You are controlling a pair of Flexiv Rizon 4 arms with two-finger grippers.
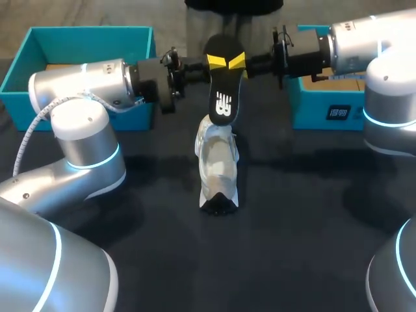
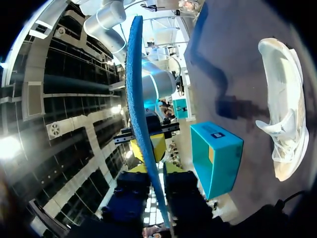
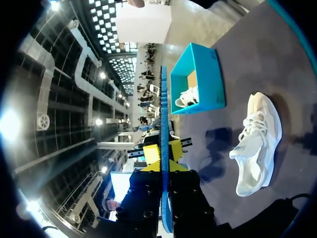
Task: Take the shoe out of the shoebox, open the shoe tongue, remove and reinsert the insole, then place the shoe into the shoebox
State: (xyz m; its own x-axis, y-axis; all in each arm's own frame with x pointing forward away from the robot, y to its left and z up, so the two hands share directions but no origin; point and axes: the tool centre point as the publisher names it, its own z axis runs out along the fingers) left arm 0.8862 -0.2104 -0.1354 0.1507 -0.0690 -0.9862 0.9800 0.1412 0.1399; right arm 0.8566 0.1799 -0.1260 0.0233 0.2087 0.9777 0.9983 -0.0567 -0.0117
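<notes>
A teal box (image 1: pixel 39 39) sits at the desk's (image 1: pixel 292 221) far left. Our left jaws are clenched on the left edge of the black insole (image 1: pixel 223 97), which hangs upright above the white shoe (image 1: pixel 218 166). The shoe sits out on the desk between the boxes. Our right jaws clench the insole's right edge. A second box (image 1: pixel 325 114) stands at the right.

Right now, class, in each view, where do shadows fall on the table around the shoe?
Head view: only soft dark patches on the table, near the left arm and the right arm. Left wrist view: a dark, blotchy shadow on the table beside the white shoe. Right wrist view: a similar shadow beside the shoe.
</notes>
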